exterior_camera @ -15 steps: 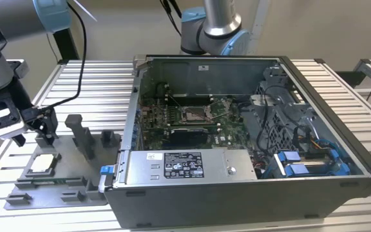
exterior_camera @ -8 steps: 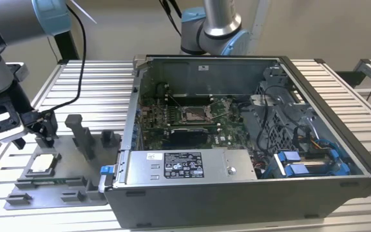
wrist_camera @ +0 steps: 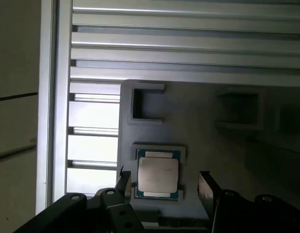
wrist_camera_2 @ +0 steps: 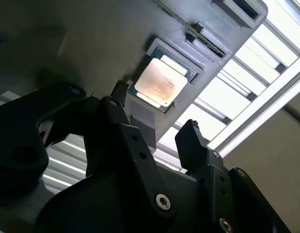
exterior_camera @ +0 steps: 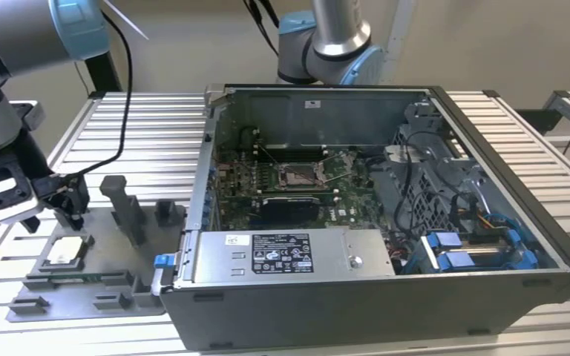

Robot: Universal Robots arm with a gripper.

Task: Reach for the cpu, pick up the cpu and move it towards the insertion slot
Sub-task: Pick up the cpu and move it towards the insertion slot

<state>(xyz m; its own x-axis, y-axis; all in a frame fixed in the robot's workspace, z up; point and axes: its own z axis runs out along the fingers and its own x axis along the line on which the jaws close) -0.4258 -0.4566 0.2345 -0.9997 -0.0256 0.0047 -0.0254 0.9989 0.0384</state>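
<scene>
Gripper (exterior_camera: 53, 217) hangs over the grey fixture tray (exterior_camera: 87, 300) at the exterior view's left, on the slatted metal table (exterior_camera: 146, 126). Jaws released and spread wide, holding nothing. The cpu (exterior_camera: 67, 251) lies flat in a shallow square pocket of the tray, silvery top up, just under the fingertips and apart from them. In the first wrist view the two dark fingers (wrist_camera: 206, 187) stand one to each side of the cpu (wrist_camera: 158, 175), with a gap showing on both sides. In the second wrist view the cpu (wrist_camera_2: 161, 82) sits seated in its pocket, beyond the finger ends. The open computer case (exterior_camera: 384, 308) stands beside the tray, toward the exterior view's right. Inside it, on the green board, is the insertion slot (exterior_camera: 298, 174), a square metal frame with a dark centre, well apart from cpu and gripper. A second arm (exterior_camera: 329, 37) stands behind the case.
</scene>
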